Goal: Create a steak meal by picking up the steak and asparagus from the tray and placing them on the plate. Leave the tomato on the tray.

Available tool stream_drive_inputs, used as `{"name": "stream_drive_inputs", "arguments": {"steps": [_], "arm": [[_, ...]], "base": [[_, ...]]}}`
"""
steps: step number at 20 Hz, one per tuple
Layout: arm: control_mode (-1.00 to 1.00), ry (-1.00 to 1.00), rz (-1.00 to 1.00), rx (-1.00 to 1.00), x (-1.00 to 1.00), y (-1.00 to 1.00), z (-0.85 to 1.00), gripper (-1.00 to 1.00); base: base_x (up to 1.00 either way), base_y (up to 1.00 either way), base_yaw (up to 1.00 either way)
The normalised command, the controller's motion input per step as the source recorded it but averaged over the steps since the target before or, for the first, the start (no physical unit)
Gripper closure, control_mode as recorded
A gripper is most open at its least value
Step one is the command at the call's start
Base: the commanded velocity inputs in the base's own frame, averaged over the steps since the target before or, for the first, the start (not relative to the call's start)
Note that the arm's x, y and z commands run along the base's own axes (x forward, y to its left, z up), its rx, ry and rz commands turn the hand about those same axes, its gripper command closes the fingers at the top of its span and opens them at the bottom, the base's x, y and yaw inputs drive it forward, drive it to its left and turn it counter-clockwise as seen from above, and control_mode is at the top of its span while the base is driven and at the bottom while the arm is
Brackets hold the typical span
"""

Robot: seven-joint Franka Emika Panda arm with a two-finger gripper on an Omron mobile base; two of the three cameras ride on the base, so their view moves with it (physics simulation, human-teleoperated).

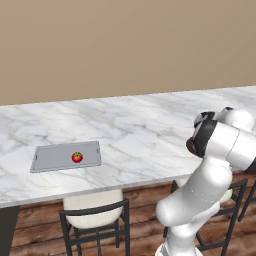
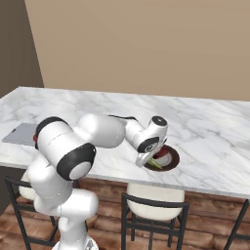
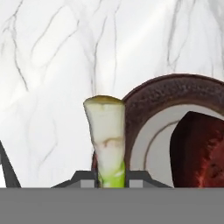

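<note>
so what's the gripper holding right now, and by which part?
The gripper is shut on the asparagus, pinching its green end; the pale end sticks out, by the plate.

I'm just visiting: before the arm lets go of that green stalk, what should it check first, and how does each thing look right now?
1. Asparagus clamped in the shut gripper: ok.
2. Steak already lying on the plate: ok.
3. Asparagus fully over the plate: cannot tell; in the hand view its tip hangs by the rim.
4. Tomato left on the tray: ok.
5. Bare plate centre beside the steak for the stalk: ok.
</note>
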Motion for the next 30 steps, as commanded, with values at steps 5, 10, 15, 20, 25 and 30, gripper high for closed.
{"name": "stream_drive_inputs", "arguments": {"steps": [5,10,15,20,25,30], "arm": [[-1.0,0.03,0.14,0.0,0.28,-0.19,-0.25,1.0],[-1.0,0.0,0.14,0.0,0.3,-0.16,-0.22,1.0],[-1.0,0.0,0.13,0.0,0.19,-0.07,-0.19,-1.0],[-1.0,-0.03,0.09,-0.02,-0.06,0.0,-0.02,-1.0],[-1.0,-0.05,0.03,-0.05,-0.13,0.02,0.0,-1.0],[-1.0,-0.05,0.0,-0.09,-0.32,0.23,0.36,-1.0]], "base": [[0.0,0.0,0.0],[0.0,0.0,0.0],[0.0,0.0,0.0],[0.0,0.0,0.0],[0.0,0.0,0.0],[0.0,0.0,0.0]]}}
